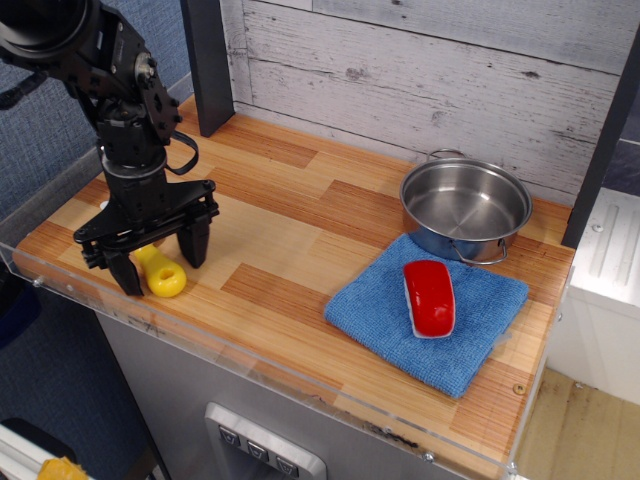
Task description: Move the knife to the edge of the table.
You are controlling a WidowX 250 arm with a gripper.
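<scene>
The knife (162,275) lies flat on the wooden table (290,255) near its front left edge. Only its chunky yellow handle with the hole shows; the white blade is hidden under the gripper. My black gripper (160,262) stands over it, pointing down, with its jaws spread wide. One finger (126,275) is left of the handle and the other is right of it (194,244). The fingers are apart from the handle and hold nothing.
A blue cloth (430,310) lies at the front right with a red-and-white oblong object (429,296) on it. A steel pot (465,209) stands behind the cloth. A clear acrylic rim (200,345) edges the table front. A dark post (208,65) stands at the back left.
</scene>
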